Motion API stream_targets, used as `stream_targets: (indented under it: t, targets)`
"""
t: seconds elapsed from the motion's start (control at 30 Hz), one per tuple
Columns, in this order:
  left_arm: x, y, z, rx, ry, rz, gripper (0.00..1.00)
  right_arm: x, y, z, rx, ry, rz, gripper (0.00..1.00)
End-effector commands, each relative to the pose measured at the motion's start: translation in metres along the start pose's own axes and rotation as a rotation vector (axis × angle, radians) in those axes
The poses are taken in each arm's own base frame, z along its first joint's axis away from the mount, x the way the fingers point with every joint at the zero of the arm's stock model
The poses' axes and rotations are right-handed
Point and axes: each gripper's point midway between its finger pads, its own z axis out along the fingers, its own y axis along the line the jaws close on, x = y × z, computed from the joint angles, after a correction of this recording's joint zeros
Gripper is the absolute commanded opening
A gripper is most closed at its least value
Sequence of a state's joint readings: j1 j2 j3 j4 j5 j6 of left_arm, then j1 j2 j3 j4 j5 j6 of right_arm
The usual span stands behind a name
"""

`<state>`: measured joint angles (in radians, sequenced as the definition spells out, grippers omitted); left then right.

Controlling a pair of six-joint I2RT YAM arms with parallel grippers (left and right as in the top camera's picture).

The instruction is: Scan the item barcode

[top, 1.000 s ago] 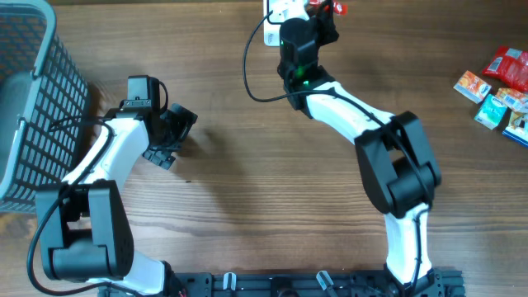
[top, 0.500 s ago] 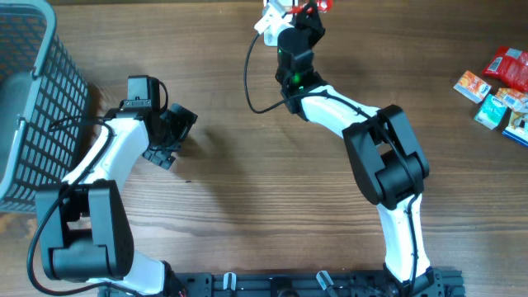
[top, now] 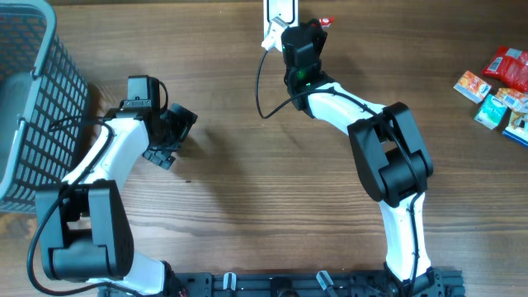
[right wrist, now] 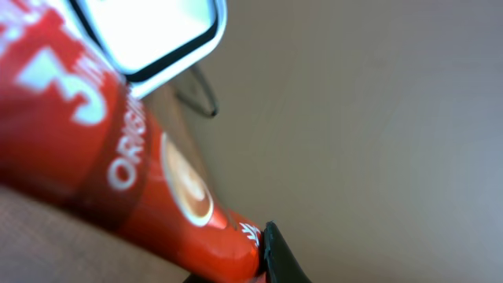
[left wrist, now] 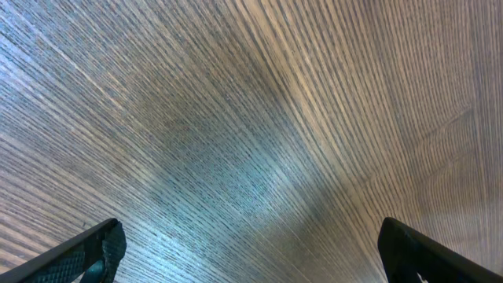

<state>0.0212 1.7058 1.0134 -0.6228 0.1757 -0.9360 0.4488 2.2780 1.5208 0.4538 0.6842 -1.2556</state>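
Observation:
A red coffee sachet (right wrist: 118,173) fills the lower left of the right wrist view, and my right gripper (right wrist: 236,271) is shut on it, with one dark fingertip (right wrist: 279,255) pressed against its end. Just above the sachet is the white scanner (right wrist: 157,31) with its black-rimmed window. From overhead, the right gripper (top: 307,29) sits at the table's far edge beside the scanner (top: 279,10), with a bit of the red sachet (top: 324,21) showing. My left gripper (top: 177,132) hangs open over bare wood, and nothing lies between its fingertips (left wrist: 94,251).
A grey mesh basket (top: 33,99) stands at the left edge. Several small colourful packets (top: 499,87) lie at the far right. A black cable (top: 260,82) loops from the scanner area down beside the right arm.
My right wrist has turned and shifted slightly next to the scanner, bringing the red sachet lower and closer to its window. The left arm has not moved.

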Motion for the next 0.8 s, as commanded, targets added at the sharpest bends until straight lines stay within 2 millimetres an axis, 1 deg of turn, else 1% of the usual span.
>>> stream_targets:
  t: [0.0,0.07,0.1,0.17,0.23,0.37,0.47,0.53,0.63,0.73,0.77]
  targets:
    - [-0.001,0.002,0.001,-0.012,-0.012,0.018,1.00,-0.015,-0.006,0.003,0.042,-0.075,0.036,0.05]
    - [-0.001,0.002,0.001,-0.012,-0.012,0.018,1.00,-0.019,-0.014,0.002,0.071,-0.095,0.061,0.05]
    - [-0.001,0.002,0.001,-0.012,-0.012,0.018,1.00,-0.020,-0.015,0.002,0.072,-0.103,0.063,0.05]
    - [-0.001,0.002,0.001,-0.012,-0.012,0.018,1.00,-0.017,-0.015,0.004,0.071,-0.103,0.069,0.05]
    - [-0.001,0.002,0.001,-0.012,-0.012,0.018,1.00,-0.013,-0.015,0.006,0.066,-0.091,0.112,0.04]
    - [-0.001,0.002,0.001,-0.012,-0.012,0.018,1.00,0.001,-0.019,0.008,0.088,-0.025,0.221,0.04]
    - [-0.001,0.002,0.001,-0.012,-0.012,0.018,1.00,0.020,-0.023,0.005,0.132,0.088,0.268,0.04]
    - [-0.001,0.002,0.001,-0.012,-0.012,0.018,1.00,0.030,-0.025,0.002,0.159,0.153,0.295,0.04]
    - [-0.001,0.002,0.001,-0.012,-0.012,0.018,1.00,0.040,-0.027,-0.006,0.193,0.233,0.299,0.04]
    - [-0.001,0.002,0.001,-0.012,-0.012,0.018,1.00,0.042,-0.027,-0.017,0.222,0.300,0.293,0.04]
    - [-0.001,0.002,0.001,-0.012,-0.012,0.018,1.00,0.042,-0.027,-0.024,0.235,0.331,0.290,0.04]
